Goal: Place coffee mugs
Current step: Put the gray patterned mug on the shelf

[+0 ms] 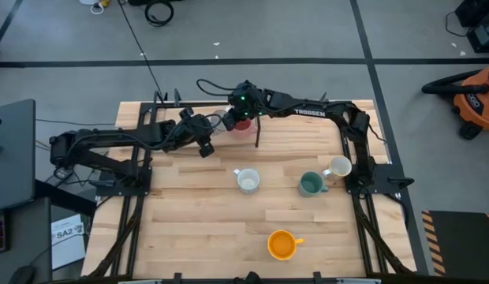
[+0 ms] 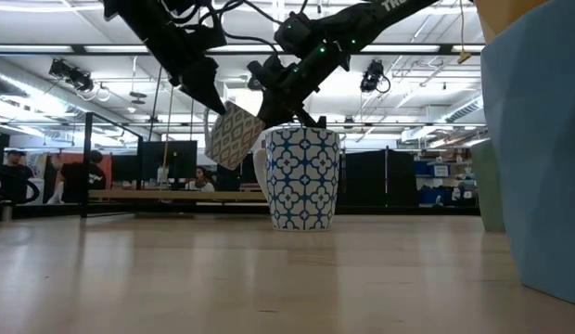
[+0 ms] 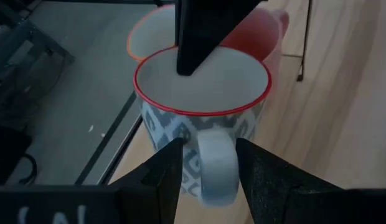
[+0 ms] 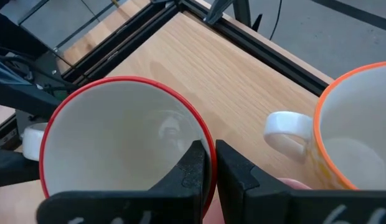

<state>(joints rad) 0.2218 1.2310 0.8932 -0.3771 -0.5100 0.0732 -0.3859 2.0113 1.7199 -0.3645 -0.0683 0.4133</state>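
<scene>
Red-rimmed and grey-patterned, one mug (image 4: 124, 143) hangs tilted above the worktop (image 1: 189, 221). The right hand (image 4: 210, 149) is clamped on its rim, and the left hand (image 3: 208, 149) sits at its handle; I cannot tell whether that one grips. A pink mug (image 1: 243, 125) stands just beside the right hand. Well away from both hands, a white mug (image 1: 248, 181), a green mug (image 1: 310, 184), a cream mug (image 1: 337, 166) and an orange mug (image 1: 281, 244) already stand upright. Placing looks partly done: the held mug is not yet set down.
</scene>
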